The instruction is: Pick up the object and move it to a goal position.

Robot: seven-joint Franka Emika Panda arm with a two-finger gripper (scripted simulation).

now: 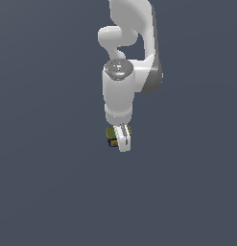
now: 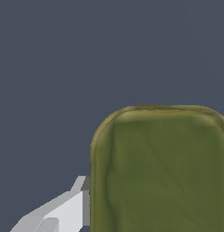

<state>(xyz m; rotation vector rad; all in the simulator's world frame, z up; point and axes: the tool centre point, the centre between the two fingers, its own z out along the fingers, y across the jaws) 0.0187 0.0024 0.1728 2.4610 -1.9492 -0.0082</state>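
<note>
The gripper [image 1: 123, 142] is clamped on the olive-green block [image 2: 161, 172], whose side meets one white finger [image 2: 68, 210] pressed against it.

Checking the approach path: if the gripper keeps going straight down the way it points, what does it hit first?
Probably the object, which sits right at the gripper; the wrist view shows its olive top filling the frame beside one finger. Actual contact can't be confirmed.

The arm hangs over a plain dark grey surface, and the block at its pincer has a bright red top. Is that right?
Not quite. The block's top is olive-green, not red, as the wrist view shows plainly. The rest holds: in the exterior view the arm hangs over a plain dark grey surface with the block at its pincer.
</note>
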